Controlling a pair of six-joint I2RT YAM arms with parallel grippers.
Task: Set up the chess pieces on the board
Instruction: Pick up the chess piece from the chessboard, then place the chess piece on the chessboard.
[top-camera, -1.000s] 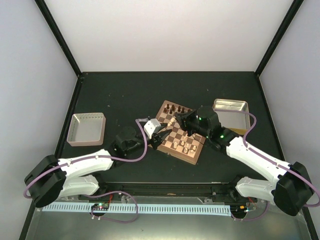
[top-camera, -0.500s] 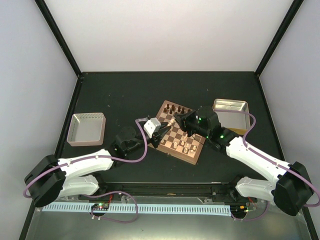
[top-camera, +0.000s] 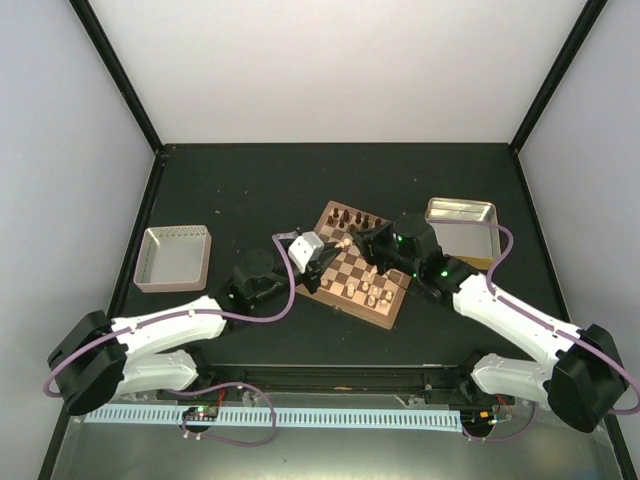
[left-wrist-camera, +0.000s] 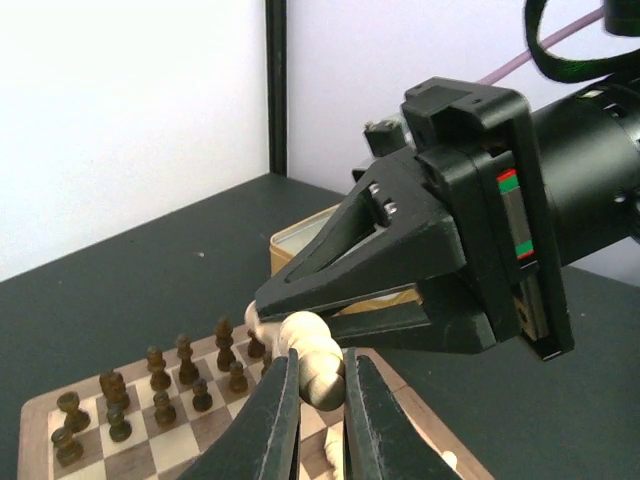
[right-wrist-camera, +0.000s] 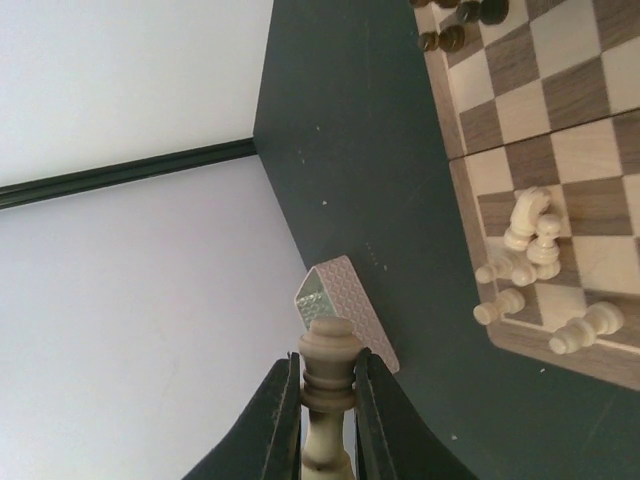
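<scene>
Left tool (left-wrist-camera: 317, 372) and right tool (right-wrist-camera: 327, 372) both pinch one pale, turned-wood piece (left-wrist-camera: 305, 335) above the checkered board (top-camera: 352, 270) at 11 o'clock; dark men (top-camera: 350, 216) stand at 12, cream men (top-camera: 372, 290) at 5.

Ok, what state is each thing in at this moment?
left gripper: shut on rounded cream piece
right gripper: shut on collared cream piece
dark pieces: upright in rows on the chessboard
other cream pieces: bunched near one chessboard edge, not in rows
pink tray: no pieces visible inside
metal tray: contents unclear
</scene>
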